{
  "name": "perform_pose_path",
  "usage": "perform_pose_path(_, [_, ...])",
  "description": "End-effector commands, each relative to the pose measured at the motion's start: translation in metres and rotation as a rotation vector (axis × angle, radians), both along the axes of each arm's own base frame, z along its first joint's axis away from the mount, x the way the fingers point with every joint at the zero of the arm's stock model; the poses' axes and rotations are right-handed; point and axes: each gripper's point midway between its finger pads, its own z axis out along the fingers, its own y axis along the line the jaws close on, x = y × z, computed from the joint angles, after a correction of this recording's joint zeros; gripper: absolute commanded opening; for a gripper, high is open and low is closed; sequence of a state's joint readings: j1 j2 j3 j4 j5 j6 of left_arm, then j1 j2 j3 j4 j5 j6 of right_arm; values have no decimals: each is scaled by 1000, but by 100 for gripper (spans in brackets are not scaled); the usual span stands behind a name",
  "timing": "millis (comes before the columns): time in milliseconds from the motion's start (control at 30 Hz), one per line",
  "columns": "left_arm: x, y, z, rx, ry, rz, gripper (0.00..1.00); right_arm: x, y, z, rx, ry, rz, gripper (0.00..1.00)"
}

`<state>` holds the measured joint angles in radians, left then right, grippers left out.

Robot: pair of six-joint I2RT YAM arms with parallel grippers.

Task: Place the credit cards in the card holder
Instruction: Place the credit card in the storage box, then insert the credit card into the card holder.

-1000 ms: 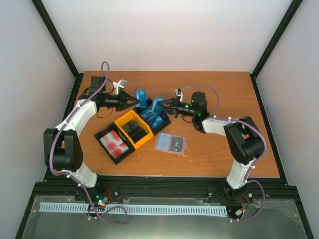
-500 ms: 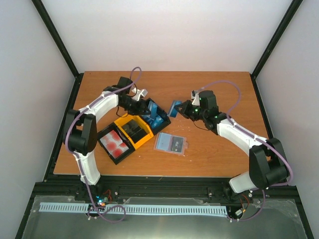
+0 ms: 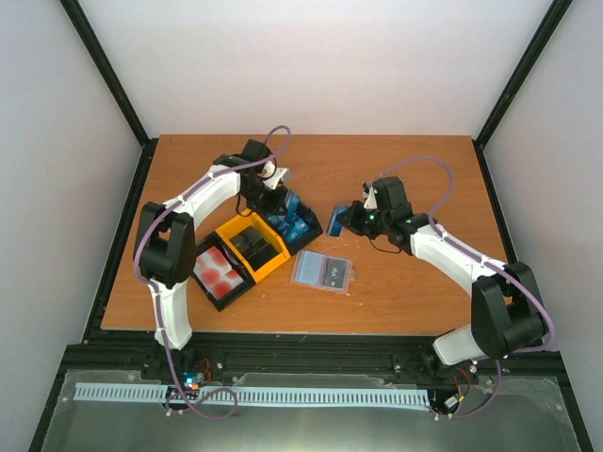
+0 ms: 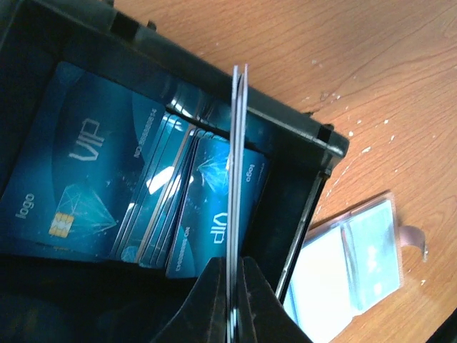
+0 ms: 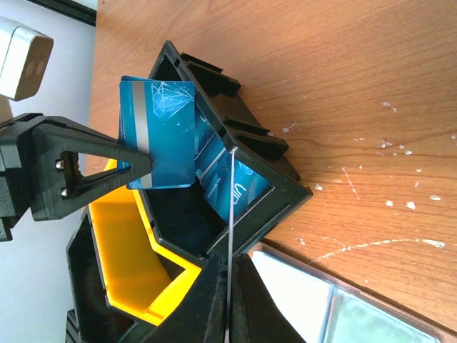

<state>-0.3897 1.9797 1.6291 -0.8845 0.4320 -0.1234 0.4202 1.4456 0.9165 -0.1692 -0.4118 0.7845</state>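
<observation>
My left gripper (image 3: 274,196) is shut on thin blue credit cards, seen edge-on in the left wrist view (image 4: 239,164), above a black bin (image 3: 303,229) of several more blue cards (image 4: 93,179). The right wrist view shows the held card flat-on (image 5: 157,132). My right gripper (image 3: 345,219) is shut on another blue card (image 3: 336,218), edge-on in its wrist view (image 5: 230,207), just right of that bin. The card holder (image 3: 322,271) lies open and flat on the table in front of the bin, showing translucent pockets (image 4: 353,261), also in the right wrist view (image 5: 321,307).
A yellow bin (image 3: 251,245) holding black cards sits left of the blue-card bin, and a black bin with red-and-white cards (image 3: 216,273) sits further left and nearer. All rest on a wooden table (image 3: 424,169) with black frame posts at its corners.
My left gripper has moved right to stand over the blue-card bin with its cards. My right gripper has drawn back right and nearer with a blue card, away from the bin.
</observation>
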Motion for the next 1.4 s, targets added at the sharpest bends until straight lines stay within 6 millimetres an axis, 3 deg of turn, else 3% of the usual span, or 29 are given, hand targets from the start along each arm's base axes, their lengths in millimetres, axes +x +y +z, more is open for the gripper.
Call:
perform_pose_path(0, [-25, 12, -9, 86, 45, -20, 1, 2, -3, 8, -16, -22, -5, 3])
perform_pose_path(167, [-36, 12, -1, 61, 44, -33, 1, 1, -3, 7, -6, -15, -11, 3])
perform_pose_path(267, [-37, 17, -7, 91, 49, -28, 2, 0, -2, 7, 0, -11, -10, 3])
perform_pose_path(333, [-37, 19, -12, 107, 56, -23, 8, -1, -2, 7, 3, -8, -7, 3])
perform_pose_path(400, [-32, 19, -10, 113, 48, -14, 23, -2, -1, 7, 7, -5, -1, 3])
perform_pose_path(533, [-15, 15, 17, 95, -27, 10, 39, -5, -1, 11, 6, -14, 5, 3])
perform_pose_path(633, [-5, 13, 43, 70, -90, 40, 44, -10, -2, 11, -2, -16, 14, 3])
perform_pose_path(733, [-8, 9, 62, 19, -120, 70, 49, -19, -5, 4, -9, 9, 12, 3])
perform_pose_path(833, [-25, -3, 74, -37, -152, 78, 57, -33, -3, -5, 2, 30, 30, 3])
perform_pose_path(900, [-48, -17, 78, -111, -143, 78, 61, -50, 9, -4, 72, 25, 111, 3])
perform_pose_path(1000, [-81, -36, 94, -309, -113, 63, 70, -75, 25, 12, 210, -7, 244, 3])
perform_pose_path(1100, [-111, -43, 105, -468, -53, 49, 76, -98, 31, 20, 326, 14, 322, 3])
perform_pose_path(1233, [-144, -47, 110, -594, 73, 40, 78, -117, 31, 29, 506, 224, 255, 3])
perform_pose_path(1367, [-165, -47, 118, -700, 140, 39, 80, -130, 19, 30, 577, 446, 78, 3])
